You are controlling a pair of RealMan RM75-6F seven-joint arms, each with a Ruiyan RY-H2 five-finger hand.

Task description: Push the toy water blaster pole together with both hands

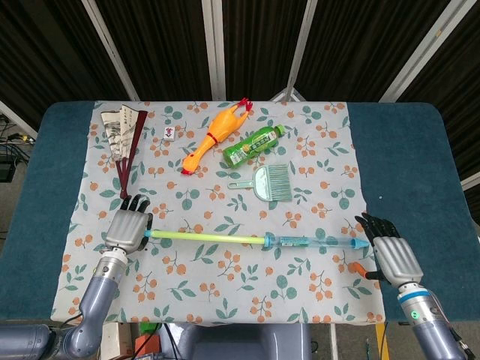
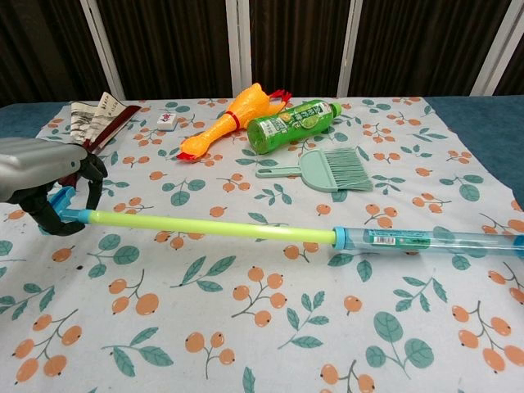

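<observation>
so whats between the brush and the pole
Nothing but bare flowered cloth lies between the brush and the pole; both the head and chest views show that stretch bare.

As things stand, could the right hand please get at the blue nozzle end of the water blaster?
Probably yes. The right hand sits just beside the water blaster's nozzle tip, fingers apart, with only bare tablecloth between them and nothing in the way.

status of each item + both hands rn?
water blaster pole: extended, handle end raised
left hand: holds the pole's handle end
right hand: open, by the nozzle tip
green bottle: capped, on its side
folding fan: partly open
rubber chicken: lying down
</observation>
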